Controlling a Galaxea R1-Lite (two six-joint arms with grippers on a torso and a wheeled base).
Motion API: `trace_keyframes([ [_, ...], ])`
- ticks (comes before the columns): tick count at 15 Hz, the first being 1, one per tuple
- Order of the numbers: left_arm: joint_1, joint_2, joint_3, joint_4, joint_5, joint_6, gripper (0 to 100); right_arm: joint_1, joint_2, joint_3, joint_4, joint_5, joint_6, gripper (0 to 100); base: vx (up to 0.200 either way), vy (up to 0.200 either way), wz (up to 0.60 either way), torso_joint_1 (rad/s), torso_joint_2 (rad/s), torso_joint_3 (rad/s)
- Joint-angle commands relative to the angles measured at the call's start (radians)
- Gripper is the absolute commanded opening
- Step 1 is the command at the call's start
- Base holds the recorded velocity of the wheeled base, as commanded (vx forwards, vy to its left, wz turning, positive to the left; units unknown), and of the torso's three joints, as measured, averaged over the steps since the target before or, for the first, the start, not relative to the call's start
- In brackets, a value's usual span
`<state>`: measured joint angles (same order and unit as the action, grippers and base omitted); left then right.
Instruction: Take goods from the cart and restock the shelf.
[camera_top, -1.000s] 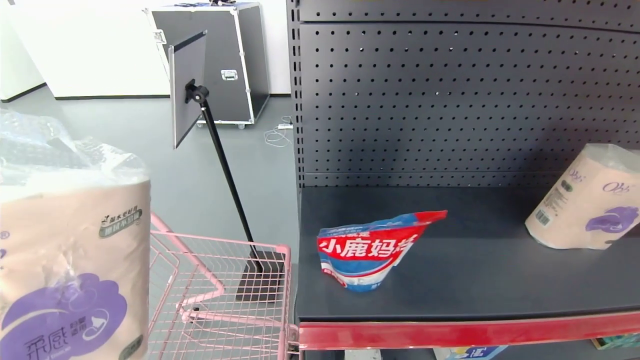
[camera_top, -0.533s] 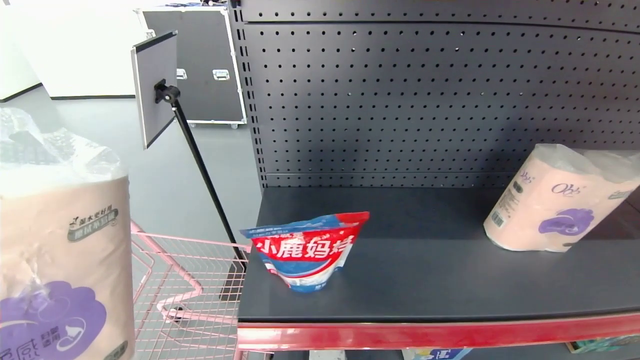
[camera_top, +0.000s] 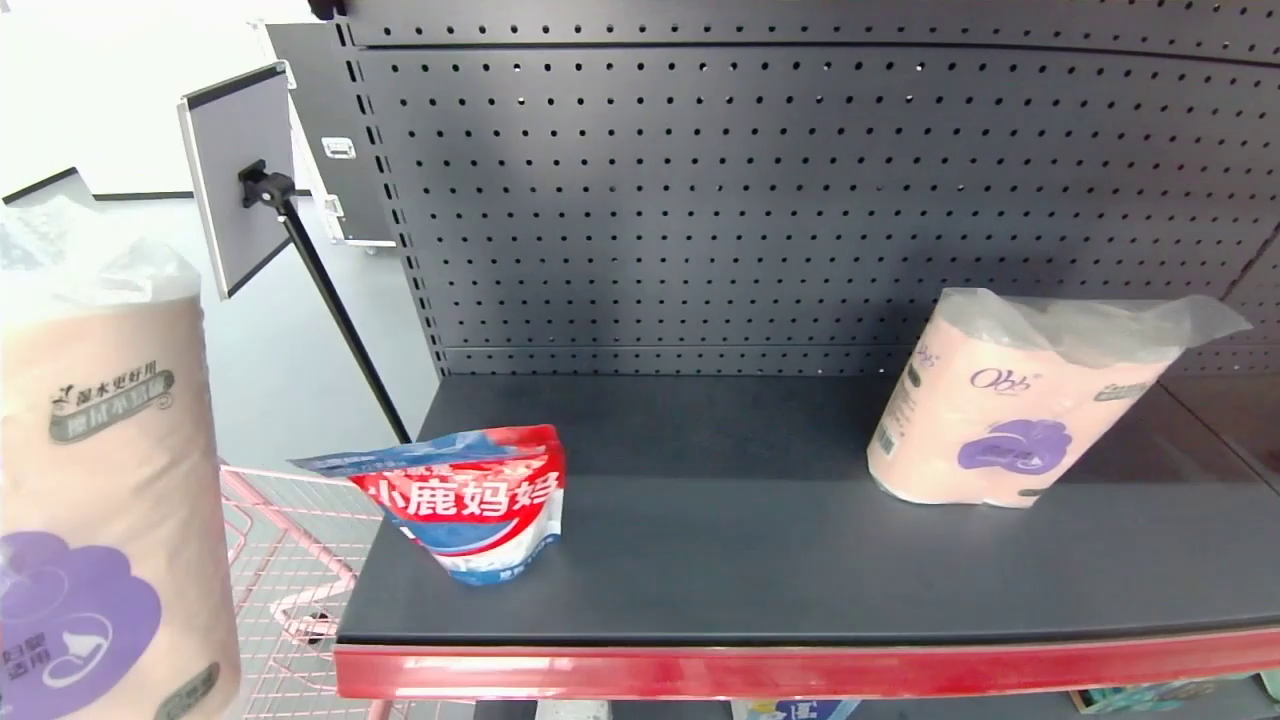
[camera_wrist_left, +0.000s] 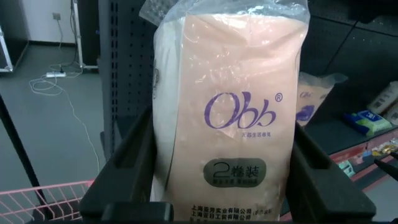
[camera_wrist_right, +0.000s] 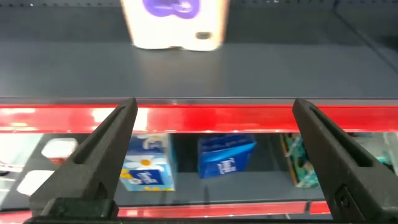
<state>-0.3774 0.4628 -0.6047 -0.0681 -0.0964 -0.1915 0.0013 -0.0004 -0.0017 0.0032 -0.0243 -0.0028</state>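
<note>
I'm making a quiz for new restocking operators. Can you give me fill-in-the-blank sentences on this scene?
The left gripper holds a toilet paper pack; ____ other toilet paper pack stands on the shelf.
The red and blue pouch stands on that pack's ____ side.
The right gripper, before the shelf's red edge, is ____.
Missing words: one; left; open.

The left pincer is up at the robot's left side, clamped on a tissue pack, a dark finger against each side. The right pincer has its fingers spread wide apart
</note>
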Motion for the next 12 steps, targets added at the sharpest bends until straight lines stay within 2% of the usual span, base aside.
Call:
trace_keyframes([
  [1, -0.001, 0.000, -0.029, -0.001, -0.025, -0.002, 0, 0.000, 0.000, 0.000, 0.000, 0.000, 0.000, 100, 0.000, 0.000, 0.00, 0.000, 0.00, 0.000],
  [9, 0.000, -0.001, -0.030, -0.001, -0.180, -0.002, 0, 0.000, 0.000, 0.000, 0.000, 0.000, 0.000, 100, 0.000, 0.000, 0.00, 0.000, 0.00, 0.000],
  [12, 0.000, 0.022, -0.030, -0.002, -0.204, -0.002, 0, 0.000, 0.000, 0.000, 0.000, 0.001, -0.002, 100, 0.000, 0.000, 0.00, 0.000, 0.00, 0.000],
])
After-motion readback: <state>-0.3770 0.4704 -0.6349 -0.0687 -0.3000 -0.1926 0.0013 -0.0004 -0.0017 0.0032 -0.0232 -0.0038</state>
